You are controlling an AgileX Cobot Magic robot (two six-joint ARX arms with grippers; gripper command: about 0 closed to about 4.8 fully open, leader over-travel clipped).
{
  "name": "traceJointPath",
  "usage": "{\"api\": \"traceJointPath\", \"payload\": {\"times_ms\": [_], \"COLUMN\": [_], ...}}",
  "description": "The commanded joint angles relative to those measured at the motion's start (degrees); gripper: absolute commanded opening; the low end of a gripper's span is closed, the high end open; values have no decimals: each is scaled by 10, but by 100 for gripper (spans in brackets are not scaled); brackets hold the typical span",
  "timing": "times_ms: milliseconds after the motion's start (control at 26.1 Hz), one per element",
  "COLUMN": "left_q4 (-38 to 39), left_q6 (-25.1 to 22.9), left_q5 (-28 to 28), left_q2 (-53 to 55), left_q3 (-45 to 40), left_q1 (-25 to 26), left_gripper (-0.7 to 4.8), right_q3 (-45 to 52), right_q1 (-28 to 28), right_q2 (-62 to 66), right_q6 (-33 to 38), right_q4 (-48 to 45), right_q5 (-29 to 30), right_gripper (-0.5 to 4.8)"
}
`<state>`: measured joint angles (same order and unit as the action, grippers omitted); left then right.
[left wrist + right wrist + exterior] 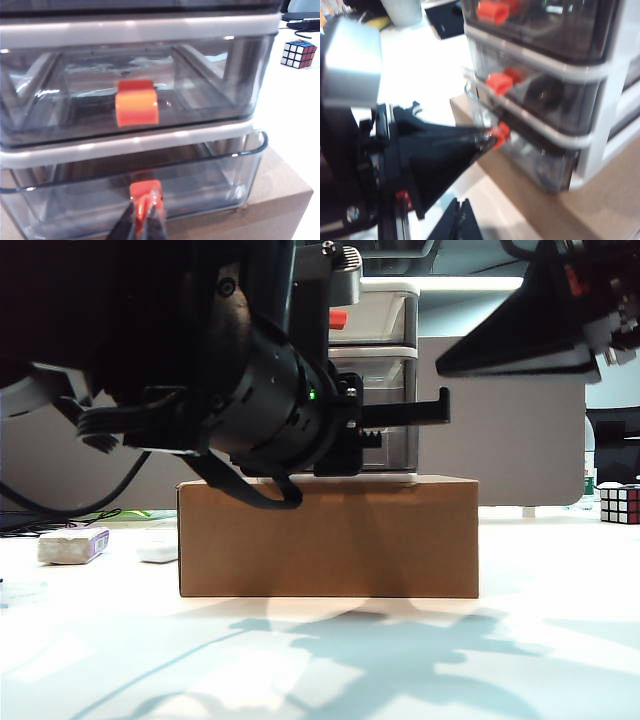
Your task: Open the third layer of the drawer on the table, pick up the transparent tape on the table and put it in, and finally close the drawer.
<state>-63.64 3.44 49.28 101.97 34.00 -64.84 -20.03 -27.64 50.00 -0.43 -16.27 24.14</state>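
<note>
With my left tool [142,220] clenched on the third layer [210,180] handle [145,192] to pull it, my right tool [462,220] hangs nearby; it is shut on nothing.

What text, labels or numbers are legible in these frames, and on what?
None legible.
purple-labelled block: print on the label too small and blurred to read.
cardboard box, drawer, Rubik's cube: no print visible.
left hand, shut on the third layer's red handle: no markings visible.
</note>
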Motion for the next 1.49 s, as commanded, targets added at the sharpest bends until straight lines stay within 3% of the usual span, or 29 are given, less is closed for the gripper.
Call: {"api": "traceJointPath", "payload": {"times_ms": [38, 575, 843, 1111, 1265, 1303, 1341, 1380, 1495], "left_q4": [-6, -7, -75, -80, -81, -83, -97, -127, -189], "left_q6": [1, 4, 3, -6, -7, -12, -49, -99, -146], "left_q5": [-2, 9, 101, 168, 200, 213, 251, 294, 301], "left_q2": [-2, -2, -20, -43, -43, -44, -60, -84, -143], "left_q3": [2, 0, -50, -72, -83, -88, -103, -122, -171], "left_q1": [-1, -4, -88, -173, -186, -193, -215, -242, -261], "left_gripper": [-6, -5, -5, -6, -5, 1, 62, 89, 80], "right_q3": [-17, -186, -188, -188, -188, -188, -188, -188, -187], "right_q1": [0, 0, 0, 0, 0, 0, 0, 0, 0], "right_q2": [19, 218, 223, 223, 223, 223, 223, 223, 223], "right_q6": [4, 3, 3, 3, 4, 4, 4, 4, 4], "right_q4": [-66, -65, -81, -81, -80, -80, -80, -78, -75], "right_q5": [0, 0, -2, -2, -2, -2, 0, 3, 3], "right_gripper": [-5, -5, -5, -5, -5, -5, -5, -5, -5]}}
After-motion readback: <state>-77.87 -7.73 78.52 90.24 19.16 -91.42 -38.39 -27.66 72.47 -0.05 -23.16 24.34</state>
